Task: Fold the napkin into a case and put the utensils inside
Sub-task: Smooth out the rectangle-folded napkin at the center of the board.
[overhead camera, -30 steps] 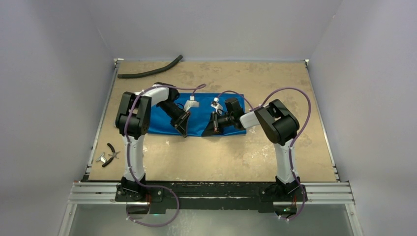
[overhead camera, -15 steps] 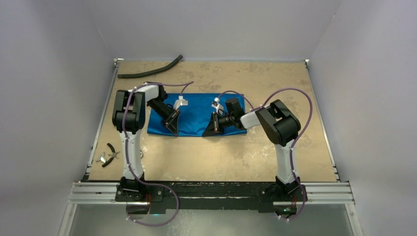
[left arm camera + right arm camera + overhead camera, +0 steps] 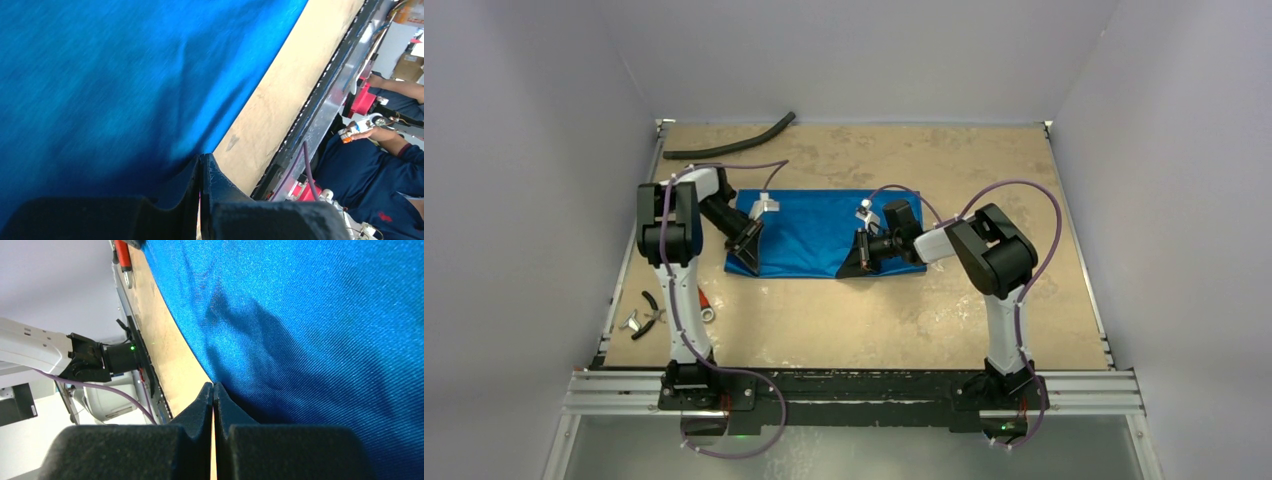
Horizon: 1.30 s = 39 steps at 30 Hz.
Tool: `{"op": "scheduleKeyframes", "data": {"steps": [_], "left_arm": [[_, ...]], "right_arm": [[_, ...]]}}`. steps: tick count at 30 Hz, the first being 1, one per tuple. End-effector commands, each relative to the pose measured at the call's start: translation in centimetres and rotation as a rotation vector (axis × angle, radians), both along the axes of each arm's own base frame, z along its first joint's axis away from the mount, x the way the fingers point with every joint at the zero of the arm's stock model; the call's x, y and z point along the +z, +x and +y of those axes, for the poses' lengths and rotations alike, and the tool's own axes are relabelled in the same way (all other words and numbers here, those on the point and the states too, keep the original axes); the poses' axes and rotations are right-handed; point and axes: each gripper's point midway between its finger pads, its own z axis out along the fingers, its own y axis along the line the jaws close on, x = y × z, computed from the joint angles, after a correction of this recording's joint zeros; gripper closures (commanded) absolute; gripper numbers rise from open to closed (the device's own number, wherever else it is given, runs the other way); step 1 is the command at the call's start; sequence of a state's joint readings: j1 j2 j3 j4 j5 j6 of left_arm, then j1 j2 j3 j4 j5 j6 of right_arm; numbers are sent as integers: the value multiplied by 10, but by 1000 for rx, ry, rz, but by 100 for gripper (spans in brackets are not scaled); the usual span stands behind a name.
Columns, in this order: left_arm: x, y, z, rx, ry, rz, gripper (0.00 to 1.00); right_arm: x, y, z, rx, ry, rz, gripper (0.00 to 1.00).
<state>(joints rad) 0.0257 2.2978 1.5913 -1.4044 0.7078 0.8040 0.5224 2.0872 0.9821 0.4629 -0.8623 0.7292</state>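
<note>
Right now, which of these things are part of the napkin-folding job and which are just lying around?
For the job: blue napkin; left gripper and right gripper, both closed at its near edge.
Lying about: black hose; black-handled pliers; red-handled wrench.

The napkin [image 3: 814, 235] was matt blue cloth, like cotton twill, with a fine diagonal weave. The table [image 3: 924, 310] was a matt tan board, mottled and worn-looking. The fingers [image 3: 280, 450] of the right gripper [image 3: 213, 387] looked like matt black plastic, faintly grainy. The rail [image 3: 874, 392] along the near edge was bare brushed metal. The hose [image 3: 729, 140] at the far left was dull black and rubbery.
</note>
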Motion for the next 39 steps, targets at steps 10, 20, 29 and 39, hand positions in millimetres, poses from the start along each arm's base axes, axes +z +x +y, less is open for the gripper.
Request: {"op": "scheduleKeyframes", "data": {"steps": [10,20,29,39], "left_arm": [[-4,15,82,-49,239,-155,98],[1,30,102,-30,369,-285,98],[-6,26,101,-24,385,-308,98],[-17,26,108,-25,431,-331,99]], "right_arm": [[-20,0,-15,-43,-111,-1,100],[-6,-1,-14,-6,-96,-18,100],[25,3,-36,-24,-63,-59,83],[14,2,-109,-191,-176,-18,87]]}}
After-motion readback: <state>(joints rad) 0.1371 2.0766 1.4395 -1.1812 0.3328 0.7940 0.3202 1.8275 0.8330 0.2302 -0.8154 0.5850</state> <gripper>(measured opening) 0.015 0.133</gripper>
